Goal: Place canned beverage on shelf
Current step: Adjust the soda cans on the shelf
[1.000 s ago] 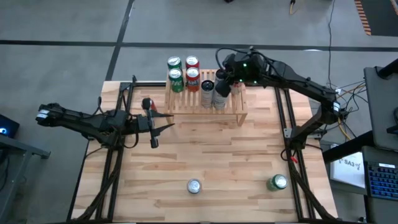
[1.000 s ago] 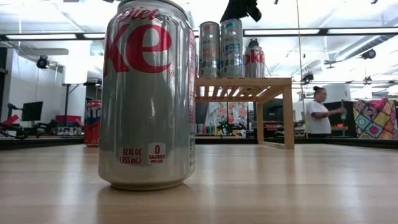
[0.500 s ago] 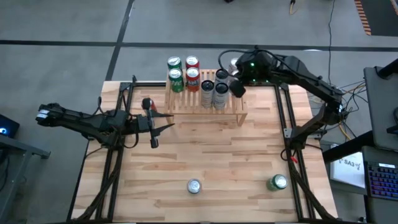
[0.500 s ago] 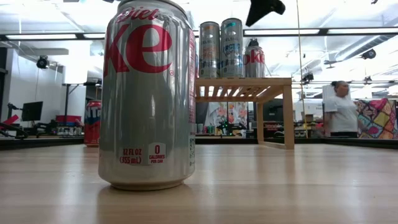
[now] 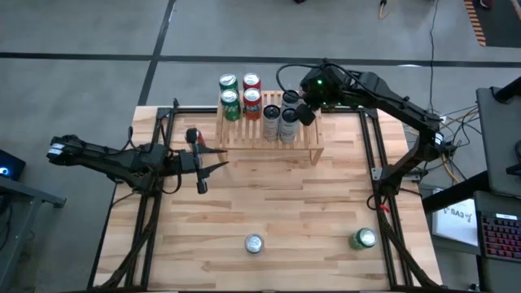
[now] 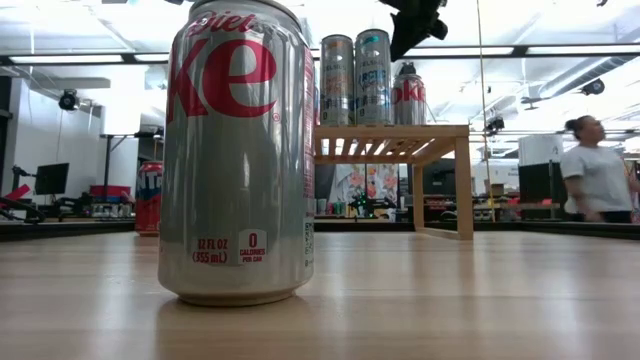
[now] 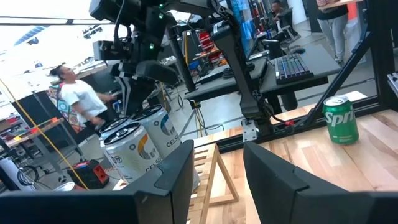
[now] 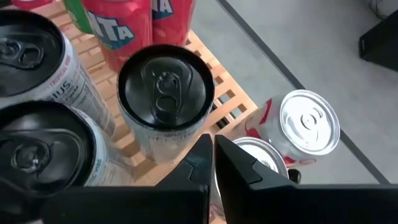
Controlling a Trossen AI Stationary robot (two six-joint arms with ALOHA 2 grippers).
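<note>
standing nearest the front edge of the table (image 5: 244, 203): one silver diet coke can (image 5: 255, 243), upright, and one green sprite can (image 5: 364, 238), upright, well apart from it toward the right side. both loose, neither near an arm; these read as the stock not yet shelved.

mid table, left side: left gripper (image 5: 201, 161), high over the boards, just short of the shelf's left end. its fingers (image 7: 273, 180) stand somewhat apart with nothing between them. idle.

far edge: shelf (image 5: 305, 150), light wood, slatted top, on short legs. on it, from its left end: two green cans (image 5: 230, 104) and two red cans (image 5: 251, 99), paired front and back; then silver tall cans (image 5: 279, 124) with dark lids; a black-lidded can (image 8: 165, 93) behind them; two more coke cans (image 8: 309, 124) at the back right of the group.

above the shelf's right half: right gripper (image 5: 302, 111), hanging clear over the can tops, fingers (image 8: 239, 165) pressed together and empty.

step in hand, as judged: a can appears set down on the shelf and the right arm is off it, between placements. next move would call for lifting clear of the lids without clipping them, travelling to a front can, likely the sprite on its own side, opening the fingers wide and descending around its body. shelf space left lies mainly at the right end.

room beyond: a person in a white top (image 6: 598, 180).
</note>
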